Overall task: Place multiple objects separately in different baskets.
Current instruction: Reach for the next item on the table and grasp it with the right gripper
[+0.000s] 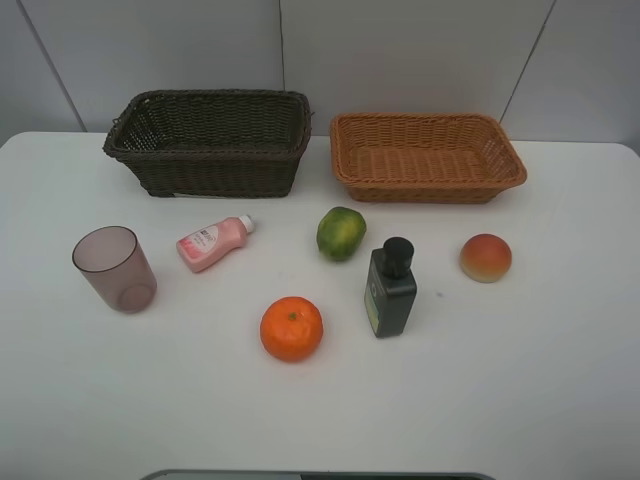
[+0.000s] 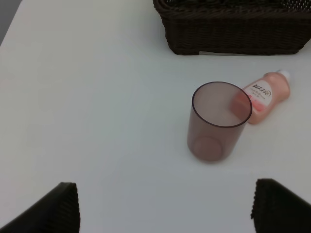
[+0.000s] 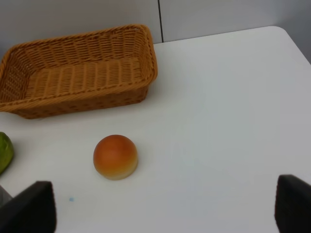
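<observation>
The left gripper (image 2: pixel 165 189) hangs with jaws spread wide and empty, facing the upright mauve cup (image 2: pixel 216 121). The pink bottle (image 2: pixel 265 94) lies on its side near the cup, in front of the dark brown basket (image 2: pixel 233 34). The right gripper (image 3: pixel 165 194), equally wide and empty, faces the peach (image 3: pixel 115 156) before the tan basket (image 3: pixel 82 99). The green fruit (image 1: pixel 341 233), black-capped bottle (image 1: pixel 390 290) and orange (image 1: pixel 291 328) sit on the white table (image 1: pixel 550 400). Both baskets hold nothing; by my reckoning, all six placements are left to do.

Cropped at view edge: dark basket (image 2: pixel 233 29), green fruit (image 3: pixel 5 151); pink bottle (image 2: pixel 268 94) label unreadable, base behind cup (image 2: pixel 216 133).
</observation>
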`<state>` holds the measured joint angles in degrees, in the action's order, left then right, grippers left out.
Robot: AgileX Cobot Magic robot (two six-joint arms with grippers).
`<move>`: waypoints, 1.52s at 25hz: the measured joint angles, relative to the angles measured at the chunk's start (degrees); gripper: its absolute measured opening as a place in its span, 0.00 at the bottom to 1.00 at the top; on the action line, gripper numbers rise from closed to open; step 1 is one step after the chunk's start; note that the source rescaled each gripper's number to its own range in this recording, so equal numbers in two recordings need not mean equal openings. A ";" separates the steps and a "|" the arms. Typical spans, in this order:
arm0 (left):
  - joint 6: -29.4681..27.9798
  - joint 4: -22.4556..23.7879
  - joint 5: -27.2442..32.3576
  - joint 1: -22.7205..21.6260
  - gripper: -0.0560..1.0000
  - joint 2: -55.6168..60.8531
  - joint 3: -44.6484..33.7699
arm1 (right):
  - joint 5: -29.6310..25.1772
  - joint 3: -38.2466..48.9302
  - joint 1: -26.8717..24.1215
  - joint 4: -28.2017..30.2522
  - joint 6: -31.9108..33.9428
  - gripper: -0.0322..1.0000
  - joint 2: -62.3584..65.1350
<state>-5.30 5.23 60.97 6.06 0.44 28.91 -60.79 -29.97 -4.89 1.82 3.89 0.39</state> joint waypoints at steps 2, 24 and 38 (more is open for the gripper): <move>0.00 0.00 0.00 0.00 0.92 0.00 0.00 | 0.00 0.00 0.00 0.00 0.00 1.00 0.00; 0.00 0.00 -0.04 0.00 0.92 0.00 0.00 | 2.50 -14.72 0.00 1.65 0.00 1.00 -47.50; 0.00 0.00 -0.04 0.00 0.92 0.00 0.00 | 21.66 -16.44 12.54 2.79 0.00 1.00 -70.45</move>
<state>-5.30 5.23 60.93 6.06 0.44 28.91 -39.13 -46.41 7.65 4.62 3.89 -70.06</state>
